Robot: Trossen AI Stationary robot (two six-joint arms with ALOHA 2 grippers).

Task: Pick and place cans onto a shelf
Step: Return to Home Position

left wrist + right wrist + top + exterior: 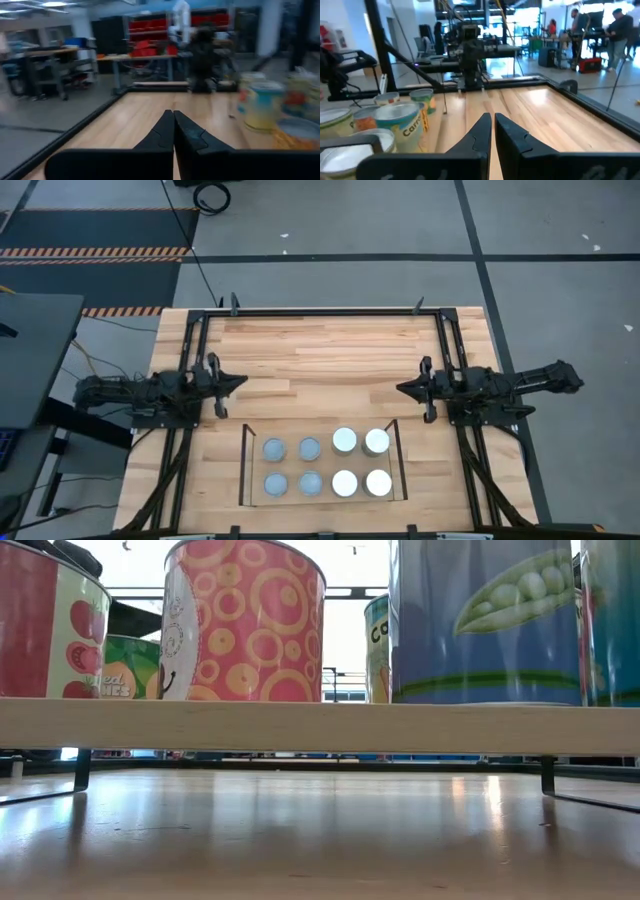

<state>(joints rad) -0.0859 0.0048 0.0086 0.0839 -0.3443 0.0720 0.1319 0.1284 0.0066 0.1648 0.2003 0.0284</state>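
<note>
— So, where are the cans [309, 448]?
— All eight on the shelf [243, 465], two rows of four.
— And beyond it?
— Left gripper [239, 381] and right gripper [401, 388] sit off the shelf, both pinched closed, empty.

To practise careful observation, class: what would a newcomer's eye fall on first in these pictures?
Eight cans stand in two rows of four inside the shelf, low in the high view, grey-blue tops left, white right. The left gripper and right gripper hang shut, tips pointing at each other across the table.
</note>
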